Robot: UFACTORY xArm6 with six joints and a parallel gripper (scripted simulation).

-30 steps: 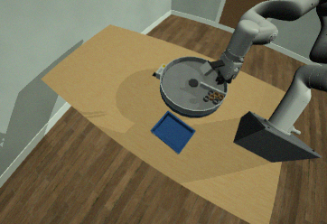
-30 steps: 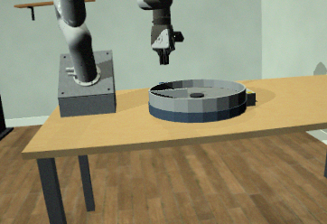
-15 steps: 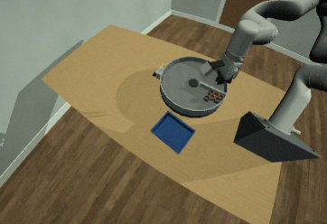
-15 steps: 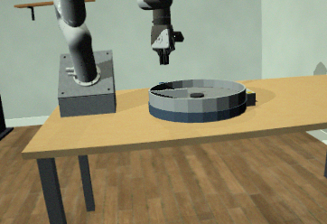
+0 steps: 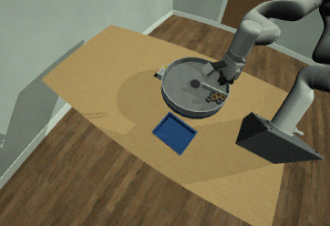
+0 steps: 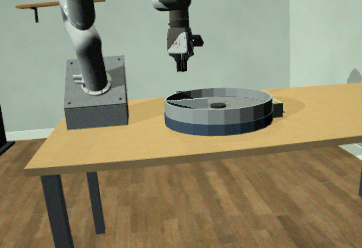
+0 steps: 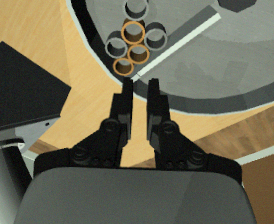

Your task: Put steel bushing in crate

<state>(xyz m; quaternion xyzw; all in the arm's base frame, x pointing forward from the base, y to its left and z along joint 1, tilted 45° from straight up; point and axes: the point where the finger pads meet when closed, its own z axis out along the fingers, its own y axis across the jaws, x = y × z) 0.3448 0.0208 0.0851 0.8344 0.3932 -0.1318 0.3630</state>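
Note:
The grey round turning table (image 5: 183, 106) (image 6: 220, 111) (image 7: 208, 63) stands mid-table. A cluster of bushings (image 5: 216, 97) lies near its rim by a pale divider bar (image 7: 181, 36). In the wrist view three are steel grey (image 7: 136, 6) (image 7: 154, 36) (image 7: 116, 46) and three are brass orange (image 7: 132, 31) (image 7: 138, 52) (image 7: 124, 66). My gripper (image 5: 223, 79) (image 6: 181, 68) (image 7: 140, 91) hangs well above the table's rim, just short of the cluster, with its fingers nearly together and nothing between them. The blue crate (image 5: 174, 133) lies on the table in front of the turning table.
The turning table has a dark hub (image 5: 195, 83) (image 6: 217, 105) at its centre. The robot's grey base block (image 5: 273, 138) (image 6: 95, 98) stands beside it. A small box (image 5: 159, 72) (image 6: 277, 107) sits at the turning table's far side.

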